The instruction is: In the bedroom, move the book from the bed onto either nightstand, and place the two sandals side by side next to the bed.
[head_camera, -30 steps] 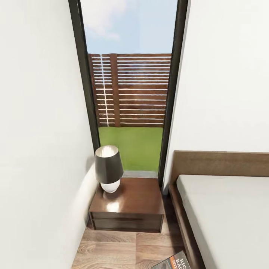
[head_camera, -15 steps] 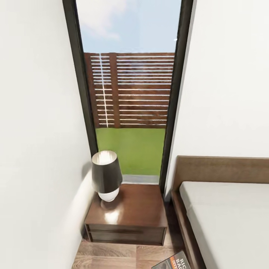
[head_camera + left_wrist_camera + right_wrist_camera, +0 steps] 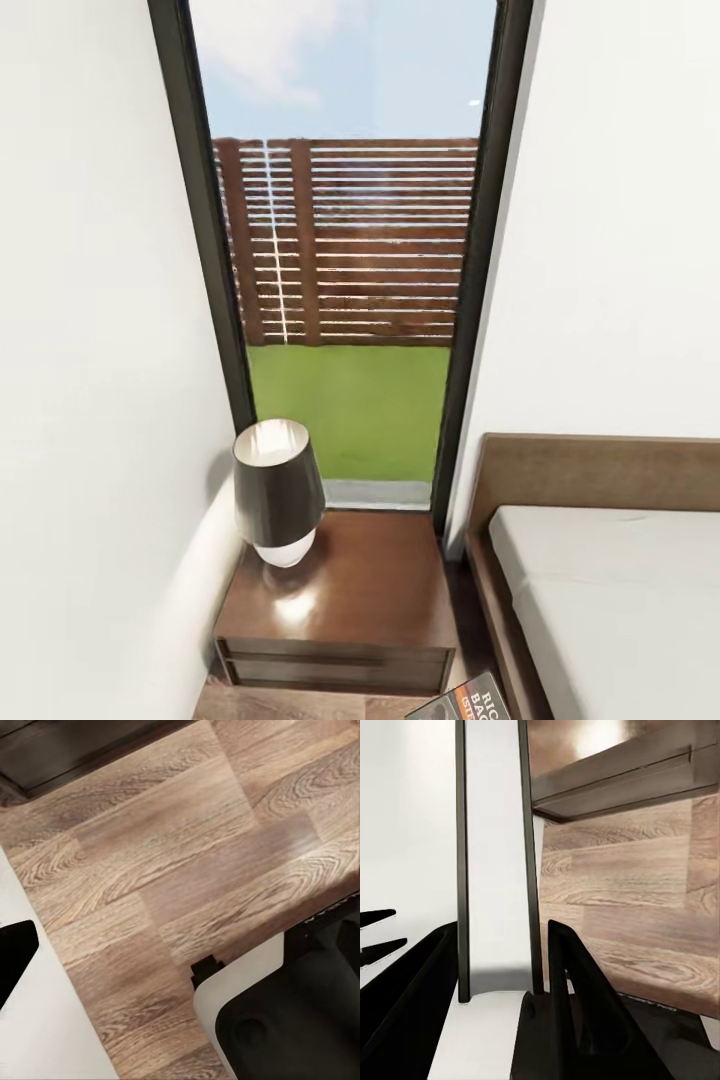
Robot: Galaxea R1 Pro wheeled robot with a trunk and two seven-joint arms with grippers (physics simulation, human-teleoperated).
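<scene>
Right fingers [image 3: 502, 967] clamp thick book [image 3: 466, 702], cover reads "RIC… BAC…"; left fingers' state unclear.

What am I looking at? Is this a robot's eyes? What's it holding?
Yes! A robot with two arms took these. The big picture comes from its head camera: a window, a lamp standing on the nightstand, and the bed beside it. The other two come from cameras on its arms. The left one looks down at the wooden floor. The right gripper seems to hold the book, peeking in at the head picture's bottom edge.
</scene>
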